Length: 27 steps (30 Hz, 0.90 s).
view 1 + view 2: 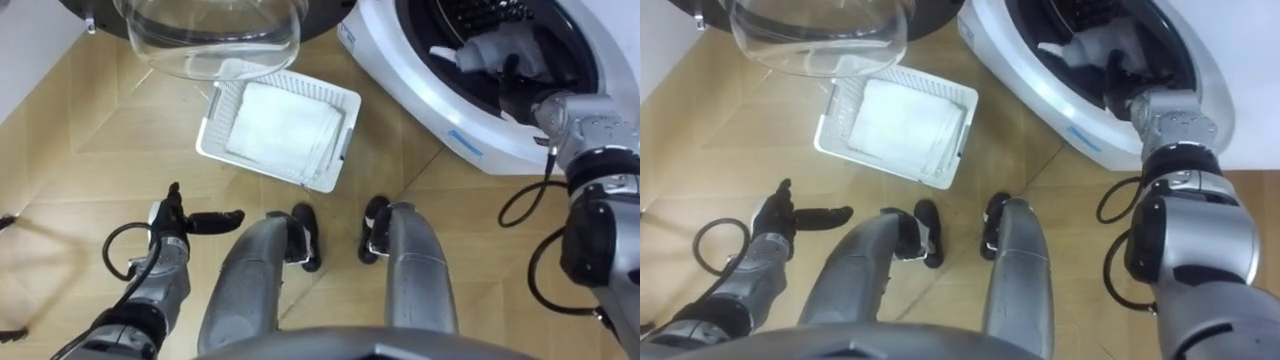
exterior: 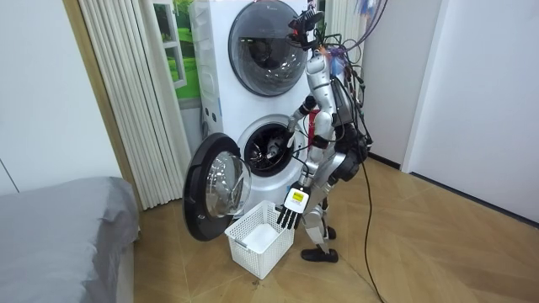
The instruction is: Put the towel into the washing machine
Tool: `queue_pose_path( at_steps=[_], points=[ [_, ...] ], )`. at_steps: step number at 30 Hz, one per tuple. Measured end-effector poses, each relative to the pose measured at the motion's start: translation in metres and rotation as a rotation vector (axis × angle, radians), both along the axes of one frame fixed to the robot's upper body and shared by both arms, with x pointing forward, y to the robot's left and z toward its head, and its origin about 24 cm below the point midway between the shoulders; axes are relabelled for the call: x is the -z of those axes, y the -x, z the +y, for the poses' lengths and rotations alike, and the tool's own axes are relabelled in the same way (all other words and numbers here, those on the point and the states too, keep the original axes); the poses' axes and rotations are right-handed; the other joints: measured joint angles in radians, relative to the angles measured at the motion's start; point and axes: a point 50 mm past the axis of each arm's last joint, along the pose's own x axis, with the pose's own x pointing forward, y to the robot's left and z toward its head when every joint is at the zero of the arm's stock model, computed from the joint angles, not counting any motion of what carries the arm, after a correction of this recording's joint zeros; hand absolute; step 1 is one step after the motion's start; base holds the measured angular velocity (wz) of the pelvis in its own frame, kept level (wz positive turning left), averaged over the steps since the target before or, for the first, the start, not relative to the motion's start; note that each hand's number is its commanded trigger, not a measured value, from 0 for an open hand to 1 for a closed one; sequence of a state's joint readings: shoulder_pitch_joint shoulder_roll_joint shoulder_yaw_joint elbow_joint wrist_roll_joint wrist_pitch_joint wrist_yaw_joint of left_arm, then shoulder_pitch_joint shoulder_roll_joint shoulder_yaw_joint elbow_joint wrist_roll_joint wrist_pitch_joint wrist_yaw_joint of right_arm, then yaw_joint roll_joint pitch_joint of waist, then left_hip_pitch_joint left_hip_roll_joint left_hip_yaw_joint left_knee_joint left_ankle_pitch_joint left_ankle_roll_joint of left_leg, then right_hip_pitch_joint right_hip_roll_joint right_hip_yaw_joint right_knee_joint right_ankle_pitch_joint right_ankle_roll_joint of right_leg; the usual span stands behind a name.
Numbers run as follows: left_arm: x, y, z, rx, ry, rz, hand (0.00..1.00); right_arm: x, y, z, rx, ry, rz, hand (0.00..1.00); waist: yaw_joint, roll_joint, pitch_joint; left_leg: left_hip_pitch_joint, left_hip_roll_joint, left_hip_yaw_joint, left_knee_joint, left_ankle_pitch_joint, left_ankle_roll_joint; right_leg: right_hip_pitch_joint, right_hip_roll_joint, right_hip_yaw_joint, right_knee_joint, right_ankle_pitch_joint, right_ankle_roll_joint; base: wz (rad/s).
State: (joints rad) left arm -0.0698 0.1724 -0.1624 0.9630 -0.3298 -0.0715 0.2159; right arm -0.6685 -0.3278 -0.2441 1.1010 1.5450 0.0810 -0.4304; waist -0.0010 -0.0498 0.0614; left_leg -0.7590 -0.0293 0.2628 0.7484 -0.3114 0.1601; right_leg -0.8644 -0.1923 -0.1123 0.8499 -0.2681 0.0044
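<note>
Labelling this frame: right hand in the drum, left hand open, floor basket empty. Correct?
Yes: the basket is empty, per the left eye view. Right hand in the drum and left hand open are right.

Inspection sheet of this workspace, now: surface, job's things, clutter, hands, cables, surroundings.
surface: wooden floor.
job's things: washing machine with its door open; white cloth inside the drum; empty white basket in front of the machine.
clutter: nothing seen.
hands: left hand open, low over the floor, holding nothing; right hand inside the drum by the white cloth.
cables: nothing seen but the robot's own.
surroundings: second machine stacked above; pleated curtain; grey bed.
</note>
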Motion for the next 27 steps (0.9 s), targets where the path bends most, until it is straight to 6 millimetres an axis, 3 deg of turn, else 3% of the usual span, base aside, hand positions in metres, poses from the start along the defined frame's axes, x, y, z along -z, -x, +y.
queue_pose_path(
  at_steps=[6, 10, 17, 23, 27],
  points=[
    [0.003, 0.001, -0.009, 0.018, 0.015, 0.028, 0.00, -0.007, -0.003, -0.004, 0.044, 0.005, -0.021, 0.00, 0.006, 0.041, -0.0050, 0.002, 0.000, 0.006, 0.001, -0.001, 0.003, 0.000, -0.006, 0.000, 0.005, 0.002, 0.003, 0.01],
    [0.004, 0.002, -0.016, 0.049, 0.016, 0.036, 0.00, -0.007, -0.003, -0.004, 0.051, -0.013, -0.028, 0.00, 0.008, 0.049, -0.0093, 0.004, 0.000, 0.006, 0.000, 0.000, 0.002, 0.000, -0.005, 0.000, 0.006, 0.001, 0.001, 0.00],
    [0.004, 0.001, -0.017, 0.056, 0.017, 0.035, 0.00, -0.005, -0.001, -0.005, 0.065, -0.023, -0.020, 0.00, 0.016, 0.049, -0.0097, 0.021, -0.001, 0.012, -0.008, 0.000, 0.002, 0.013, -0.005, 0.005, 0.002, 0.002, 0.002, -0.01],
    [0.008, 0.005, -0.016, 0.073, 0.038, 0.057, 0.00, 0.014, 0.014, -0.010, 0.086, -0.009, 0.025, 0.00, 0.044, 0.047, -0.0096, 0.086, 0.001, 0.005, -0.052, 0.004, -0.006, 0.083, 0.004, -0.008, -0.048, 0.003, 0.001, 0.00],
    [0.011, 0.011, -0.013, 0.076, 0.046, 0.086, 0.00, 0.042, 0.041, -0.018, 0.104, 0.022, 0.039, 0.00, 0.065, 0.043, -0.0148, 0.130, 0.014, -0.009, -0.102, 0.011, -0.014, 0.148, 0.027, -0.033, -0.127, 0.021, 0.003, -0.01]
  ],
)
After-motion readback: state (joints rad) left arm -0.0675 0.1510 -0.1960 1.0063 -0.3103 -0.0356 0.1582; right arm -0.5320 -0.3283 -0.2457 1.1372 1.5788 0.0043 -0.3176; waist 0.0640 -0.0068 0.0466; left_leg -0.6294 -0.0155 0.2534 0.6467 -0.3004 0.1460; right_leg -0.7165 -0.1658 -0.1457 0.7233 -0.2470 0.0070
